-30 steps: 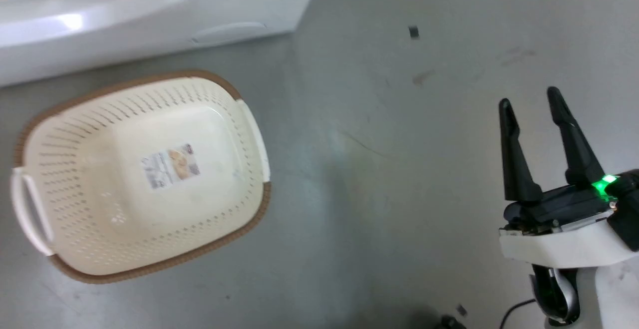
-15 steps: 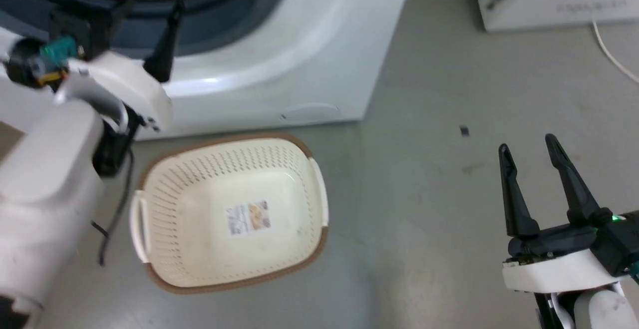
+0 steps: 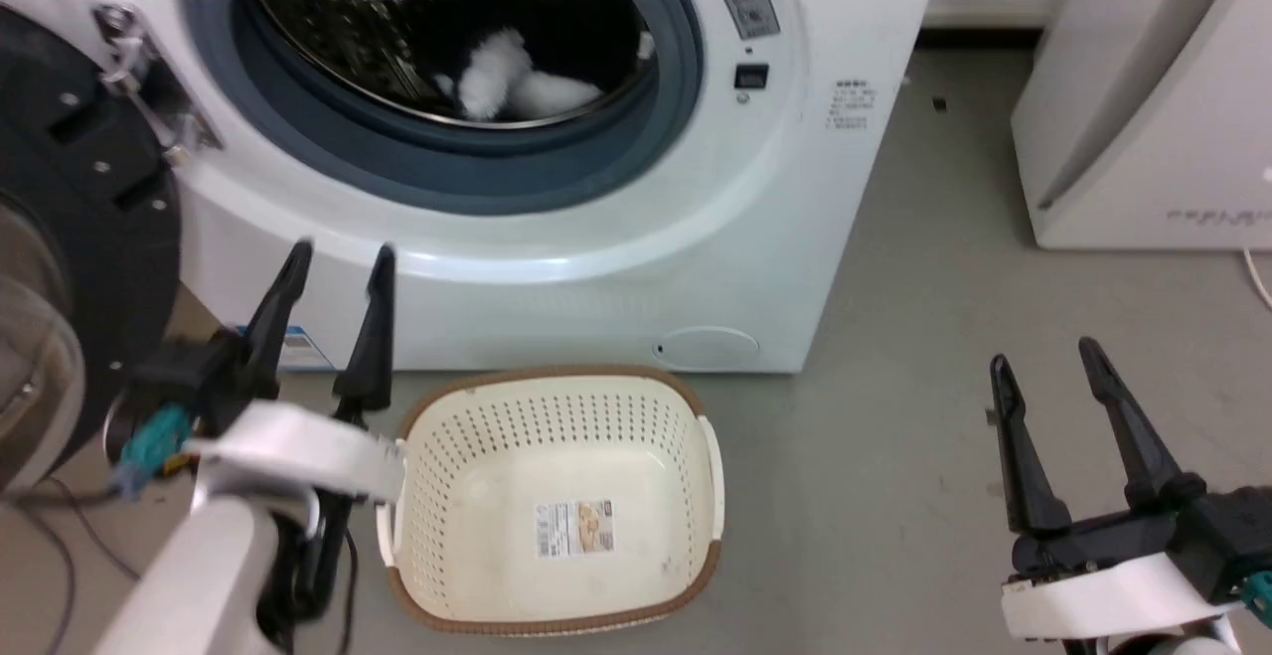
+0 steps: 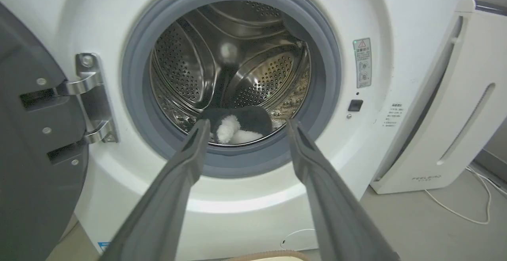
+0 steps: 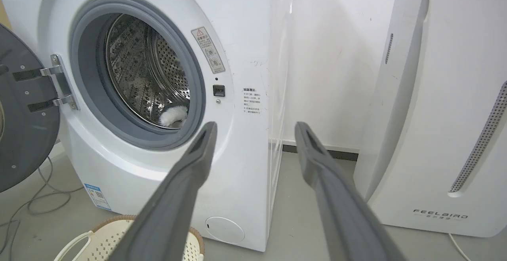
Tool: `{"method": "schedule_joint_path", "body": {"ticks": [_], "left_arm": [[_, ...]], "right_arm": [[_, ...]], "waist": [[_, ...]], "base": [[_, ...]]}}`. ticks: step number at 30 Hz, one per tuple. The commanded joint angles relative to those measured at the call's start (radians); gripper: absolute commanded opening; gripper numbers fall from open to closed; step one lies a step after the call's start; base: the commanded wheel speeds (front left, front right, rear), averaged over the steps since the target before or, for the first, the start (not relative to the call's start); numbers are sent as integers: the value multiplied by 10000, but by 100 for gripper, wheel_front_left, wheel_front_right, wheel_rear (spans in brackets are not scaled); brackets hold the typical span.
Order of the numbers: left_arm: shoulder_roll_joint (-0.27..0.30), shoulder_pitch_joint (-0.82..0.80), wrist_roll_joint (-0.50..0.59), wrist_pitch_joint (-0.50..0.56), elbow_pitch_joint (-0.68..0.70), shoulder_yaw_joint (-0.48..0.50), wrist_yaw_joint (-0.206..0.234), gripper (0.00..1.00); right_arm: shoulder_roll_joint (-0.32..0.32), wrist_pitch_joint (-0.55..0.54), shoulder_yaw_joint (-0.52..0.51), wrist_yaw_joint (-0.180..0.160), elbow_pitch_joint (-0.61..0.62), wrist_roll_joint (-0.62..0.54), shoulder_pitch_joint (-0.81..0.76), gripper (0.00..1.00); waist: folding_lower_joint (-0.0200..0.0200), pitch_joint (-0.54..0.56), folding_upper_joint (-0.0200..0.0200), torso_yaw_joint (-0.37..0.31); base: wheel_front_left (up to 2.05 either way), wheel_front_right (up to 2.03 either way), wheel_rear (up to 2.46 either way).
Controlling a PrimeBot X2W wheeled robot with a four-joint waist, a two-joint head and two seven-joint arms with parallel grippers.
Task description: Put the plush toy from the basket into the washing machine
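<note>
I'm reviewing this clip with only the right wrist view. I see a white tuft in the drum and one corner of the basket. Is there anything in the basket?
Observer: No. The head view shows the basket holding nothing, with just a sticker on its bottom.
Operator: Is that tuft the whole toy?
Observer: No. In the left wrist view the plush toy has a black part too. It lies at the front of the drum, inside the gasket.
Operator: Where is the left gripper?
Observer: In the head view the left gripper is open and holds nothing. It is to the basket's left, with its fingers toward the washing machine.
</note>
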State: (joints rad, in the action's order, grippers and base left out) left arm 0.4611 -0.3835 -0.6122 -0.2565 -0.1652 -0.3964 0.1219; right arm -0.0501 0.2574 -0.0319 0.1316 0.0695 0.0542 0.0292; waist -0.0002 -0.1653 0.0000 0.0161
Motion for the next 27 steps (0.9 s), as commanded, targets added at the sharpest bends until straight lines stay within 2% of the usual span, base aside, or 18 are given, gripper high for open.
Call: {"method": "schedule_joint_path", "body": {"ticks": [1, 3, 8, 12, 15, 19, 27], "left_arm": [[-325, 553, 128, -52, 269, 475, 35, 100], [-802, 1270, 370, -52, 644, 1209, -106, 100], [-2021, 2790, 1353, -52, 1316, 2704, -842, 100], [-2801, 3695, 2379, -52, 1492, 3253, -1500, 100], [-3294, 4205, 2963, -52, 1348, 3547, -1829, 100], [-3647, 4655, 3494, -53, 1069, 3622, -2195, 100], [-3974, 4911, 3864, -53, 791, 3979, -2444, 100]], "right_arm": [[-1, 44, -9, -9, -24, 67, -195, 100], [-1, 44, 14, -9, -34, 80, -311, 100], [-1, 44, 26, -9, -56, 193, -546, 100], [-1, 44, -7, -9, -71, 311, -785, 100], [-1, 44, -6, -9, -123, 354, -1005, 100], [-1, 44, -101, -9, -183, 458, -1353, 100], [-1, 44, -104, -9, -188, 560, -1686, 100]], "waist": [[2, 353, 0, 211], [2, 513, 0, 228], [2, 908, 0, 218], [2, 1136, 0, 283], [2, 1346, 0, 353], [2, 1579, 0, 533], [2, 1729, 0, 672]], "base": [[0, 0, 0], [0, 0, 0], [0, 0, 0], [0, 0, 0], [0, 0, 0], [0, 0, 0], [0, 0, 0]]}}
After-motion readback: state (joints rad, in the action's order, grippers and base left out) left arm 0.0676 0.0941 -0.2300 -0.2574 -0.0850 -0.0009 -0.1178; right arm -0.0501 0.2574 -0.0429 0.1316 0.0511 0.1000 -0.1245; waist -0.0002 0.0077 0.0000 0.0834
